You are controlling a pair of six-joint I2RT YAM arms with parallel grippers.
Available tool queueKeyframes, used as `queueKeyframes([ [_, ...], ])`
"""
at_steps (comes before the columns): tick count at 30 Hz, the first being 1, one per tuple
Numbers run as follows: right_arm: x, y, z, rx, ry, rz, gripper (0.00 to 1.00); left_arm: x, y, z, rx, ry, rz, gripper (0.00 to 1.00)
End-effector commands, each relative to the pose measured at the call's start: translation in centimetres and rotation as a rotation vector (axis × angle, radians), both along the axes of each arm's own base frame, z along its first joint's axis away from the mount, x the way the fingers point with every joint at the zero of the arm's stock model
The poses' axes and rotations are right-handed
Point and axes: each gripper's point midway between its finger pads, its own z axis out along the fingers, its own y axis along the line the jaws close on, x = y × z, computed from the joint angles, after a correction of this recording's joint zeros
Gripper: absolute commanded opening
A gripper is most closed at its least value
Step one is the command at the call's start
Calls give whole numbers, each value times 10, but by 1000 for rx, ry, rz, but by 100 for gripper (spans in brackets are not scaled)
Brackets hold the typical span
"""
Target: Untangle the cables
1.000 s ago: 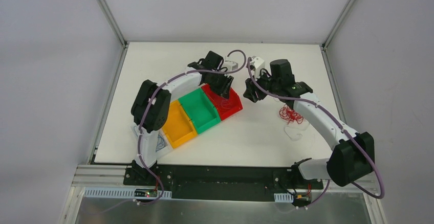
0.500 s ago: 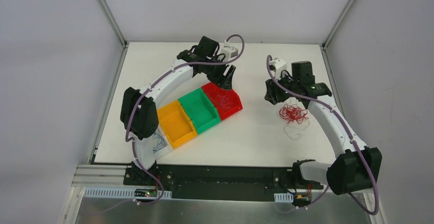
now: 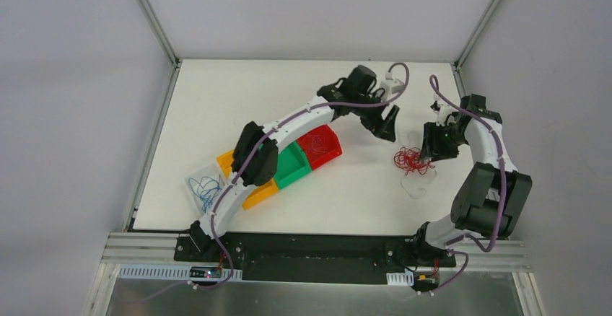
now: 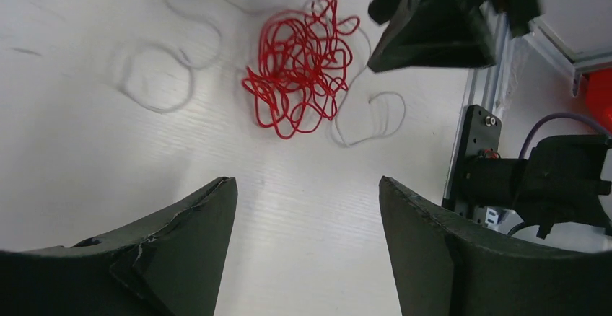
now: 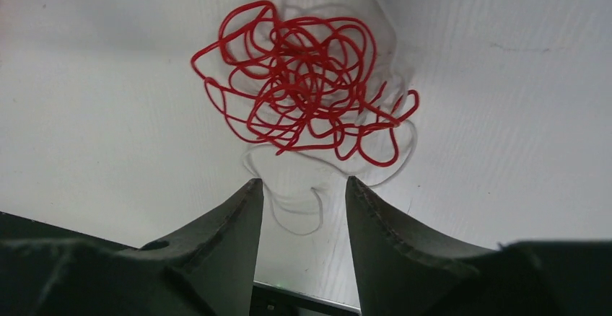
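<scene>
Two pairs of fingers flank the red tangle

Both arms reach over the right half of the counter (image 3: 346, 190). The left fingers (image 3: 387, 124) are spread wide with nothing between them, held just left of the bright red cable (image 3: 413, 161), which lies in a tight knot on the counter. The right fingers (image 3: 431, 148) are parted by a narrower gap, also empty, just right of the knot (their wrist view looks almost straight down on it). The white cable (image 3: 416, 186) lies in loose loops around the red knot and partly under it, with one loop reaching toward the near edge. Well apart, at the left, the blue cables (image 3: 206, 188) sit in a clear tray (image 3: 190, 182). Beside it stand a yellow bin (image 3: 263, 195), a green bin (image 3: 294, 164) and a red bin (image 3: 330, 150) holding dark red cable (image 3: 315, 141), with the left arm crossing above them.
</scene>
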Motion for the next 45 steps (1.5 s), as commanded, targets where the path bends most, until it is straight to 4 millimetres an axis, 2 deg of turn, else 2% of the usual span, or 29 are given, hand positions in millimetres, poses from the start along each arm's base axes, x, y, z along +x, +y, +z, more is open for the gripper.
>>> queueKeyframes([
  [1,14,-22,2,4,44,-124,50,-21,-41,-32,-35,133,-4,73],
  [5,27,-32,-14,4,87,-174,52,-40,-65,-73,3,157,-13,74],
  [8,34,-33,-24,19,113,-186,52,-45,-75,-96,25,177,5,74],
  [10,38,-32,-31,35,120,-191,49,-42,-76,-104,34,177,22,70],
  [11,40,-31,-34,41,129,-194,46,-40,-76,-108,40,174,31,64],
  [15,37,-37,-42,17,155,-191,33,-29,-68,-107,52,128,66,32],
  [17,34,-41,-45,-5,158,-182,26,-23,-66,-103,39,101,82,19],
  [19,31,-43,-47,-10,166,-181,17,-18,-65,-101,28,87,85,13],
  [21,29,-44,-48,-19,170,-180,8,-16,-65,-98,19,81,85,2],
  [23,28,-47,-48,-26,171,-182,0,-12,-64,-93,6,82,94,0],
  [25,26,-50,-46,-39,166,-177,0,-10,-63,-82,-18,77,92,0],
  [29,24,-62,-43,-81,156,-168,0,-1,-48,-36,-88,8,98,0],
  [32,22,-72,-44,-121,154,-162,0,9,-24,30,-175,-65,130,0],
  [38,23,-85,-51,-154,152,-168,0,32,49,169,-356,-145,201,0],
  [41,23,-88,-55,-163,156,-171,0,43,89,227,-410,-221,240,0],
  [45,19,-93,-64,-191,171,-162,0,58,139,295,-483,-334,313,0],
])
